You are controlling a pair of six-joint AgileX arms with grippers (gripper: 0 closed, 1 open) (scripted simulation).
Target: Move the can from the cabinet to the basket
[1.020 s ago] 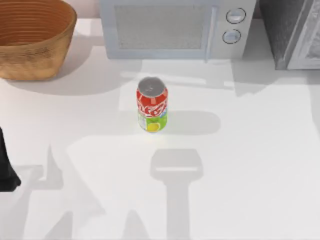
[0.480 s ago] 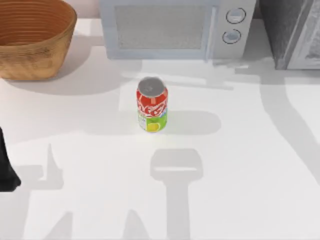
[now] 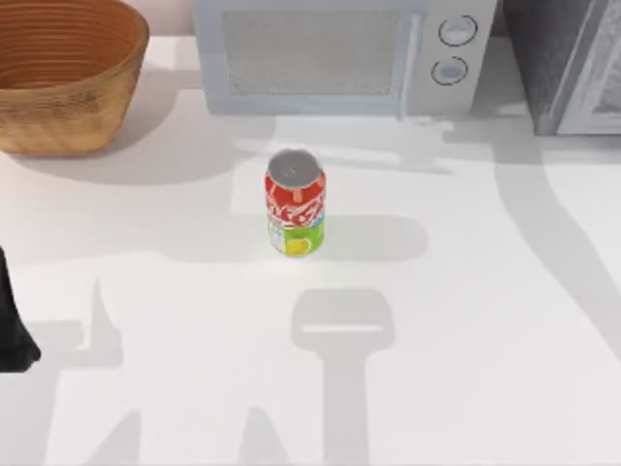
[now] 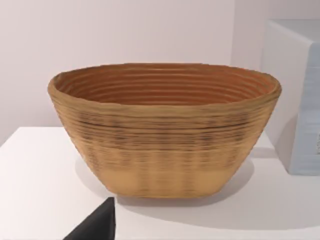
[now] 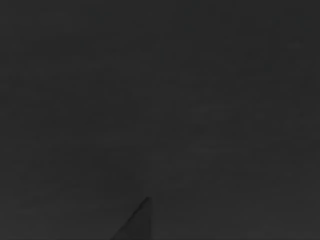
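The top view is bright and even. Soft grey shadows lie on the white bench [image 3: 505, 320]: the can [image 3: 295, 204] throws one toward the cabinet [image 3: 568, 63] side, and the basket [image 3: 63, 78] shades the bench beside it. The right wrist view is dark.

Very little of the robot's body can be seen. In the top view the left arm [image 3: 12, 325] appears as a plain matte black shape with a flat, angular lower end, with no cables, screws or markings to make out on it. In the left wrist view a flat black wedge [image 4: 97, 225] with a sharp upper corner belongs to that arm's own hardware, equally bare and unmarked. The right wrist view is dark.
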